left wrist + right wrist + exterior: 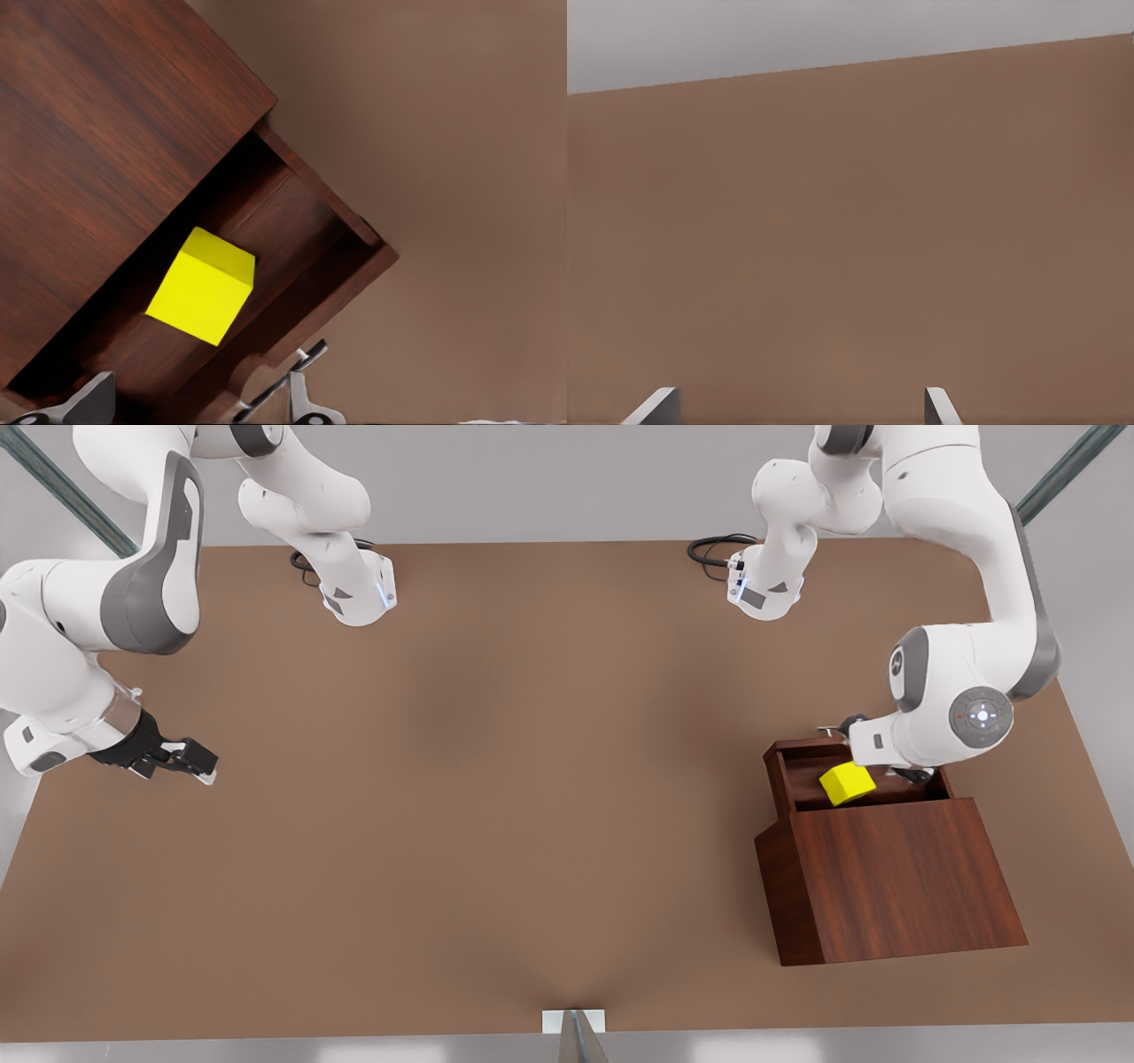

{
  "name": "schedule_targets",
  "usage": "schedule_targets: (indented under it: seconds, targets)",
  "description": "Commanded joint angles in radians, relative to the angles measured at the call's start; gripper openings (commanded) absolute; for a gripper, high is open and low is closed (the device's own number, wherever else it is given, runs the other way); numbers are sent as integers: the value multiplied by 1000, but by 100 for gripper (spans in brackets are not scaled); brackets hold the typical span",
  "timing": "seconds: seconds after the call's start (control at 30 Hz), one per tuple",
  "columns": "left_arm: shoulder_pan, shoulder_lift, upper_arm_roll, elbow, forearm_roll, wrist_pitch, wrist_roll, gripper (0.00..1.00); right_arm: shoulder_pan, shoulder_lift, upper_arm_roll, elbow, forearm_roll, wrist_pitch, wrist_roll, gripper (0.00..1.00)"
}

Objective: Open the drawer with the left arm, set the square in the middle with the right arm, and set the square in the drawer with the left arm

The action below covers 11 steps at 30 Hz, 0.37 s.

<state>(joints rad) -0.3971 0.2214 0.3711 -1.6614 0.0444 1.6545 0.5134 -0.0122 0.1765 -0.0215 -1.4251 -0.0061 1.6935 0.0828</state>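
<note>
Hovering: my left gripper (pixel 873 766) is hanging just above the open drawer (pixel 802 766), on the side away from the cabinet (pixel 895 877).
Left fingers: two pale fingertips (pixel 89 400) are showing in the left wrist view, standing apart with nothing between them.
Square: the yellow cube (pixel 847 783) is lying inside the drawer, tilted, close to the cabinet's front edge; in the left wrist view it (pixel 202 285) is sitting on the drawer floor, free of my fingers.
Drawer: it is standing pulled out of the cabinet, its silver handle (pixel 283 382) showing just beside my fingertip in the left wrist view.
Cabinet: the flat-topped wooden box is sitting on the brown tabletop (pixel 496 797), toward the front view's right.
Right gripper: my other tool (pixel 182 762) is waiting well apart from the cabinet, at the front view's left edge of the table.
Right fingers: its fingertips (pixel 656 405) are standing wide apart over bare tabletop, holding nothing.
Writing: I am reading no brand, label or lettering on the cabinet, the cube or the arms.
</note>
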Motion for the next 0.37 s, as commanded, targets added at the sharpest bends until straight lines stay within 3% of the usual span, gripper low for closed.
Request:
schedule_targets:
  seconds: [0.0, 0.07, 0.2, 0.33]
  targets:
    - [-2, 0, -1, 18, -23, -1, -54, 100, 0, 0, 0, 0, 0, 2, 0, 100]
    - [-3, 7, -3, 130, -118, 8, -263, 100, 0, 1, 0, 0, 0, 2, 0, 100]
    - [325, -23, -437, 218, 38, 14, -507, 100, 0, 3, 0, 0, 0, 8, 0, 100]
    - [379, -22, -498, 218, 46, 42, -530, 100, 0, 3, 0, 0, 0, 8, 0, 100]
